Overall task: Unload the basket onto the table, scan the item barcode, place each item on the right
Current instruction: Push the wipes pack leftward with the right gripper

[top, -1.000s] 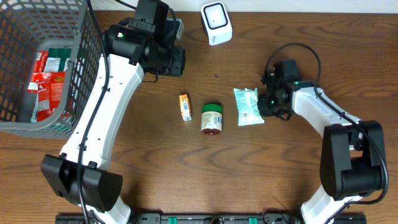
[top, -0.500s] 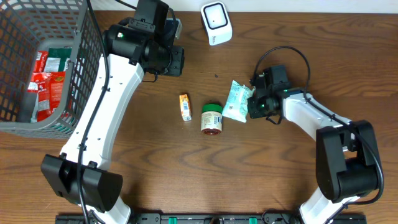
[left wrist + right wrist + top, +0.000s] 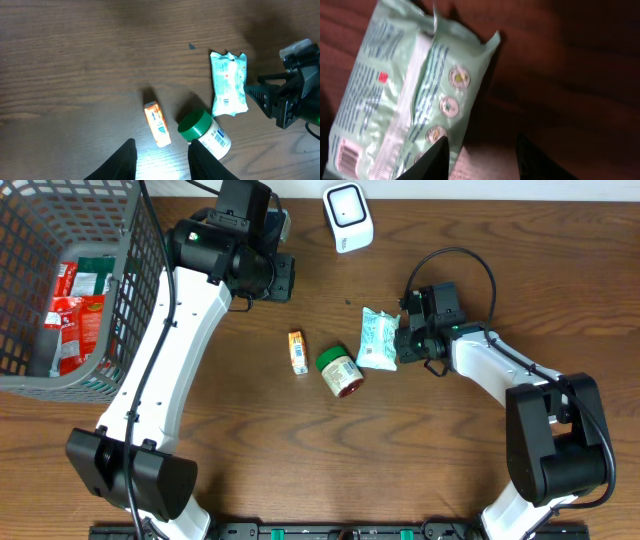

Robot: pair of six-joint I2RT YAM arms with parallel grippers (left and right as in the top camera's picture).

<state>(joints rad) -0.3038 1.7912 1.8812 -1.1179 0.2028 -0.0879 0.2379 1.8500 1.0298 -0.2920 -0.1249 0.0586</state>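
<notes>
Three items lie mid-table: a small orange box (image 3: 297,351), a green-lidded jar (image 3: 340,372) on its side, and a pale green packet (image 3: 377,340). The white scanner (image 3: 347,216) stands at the back edge. My right gripper (image 3: 401,343) is at the packet's right edge. In the right wrist view it (image 3: 482,137) is open, with bare table in the gap and the packet (image 3: 405,95) beside the left finger. My left gripper (image 3: 162,162) hovers open and empty over the table, short of the orange box (image 3: 157,124) and the jar (image 3: 205,132); the packet (image 3: 229,84) lies farther off.
A grey wire basket (image 3: 130,270) with red packets inside stands at the far left. The left arm's white links run from the front edge up past the basket. A black cable loops above the right wrist.
My right gripper slid the packet left and up the table, then opened. The packet nudged the jar, which now lies tilted with its lid up-left. The left arm stayed put.
</notes>
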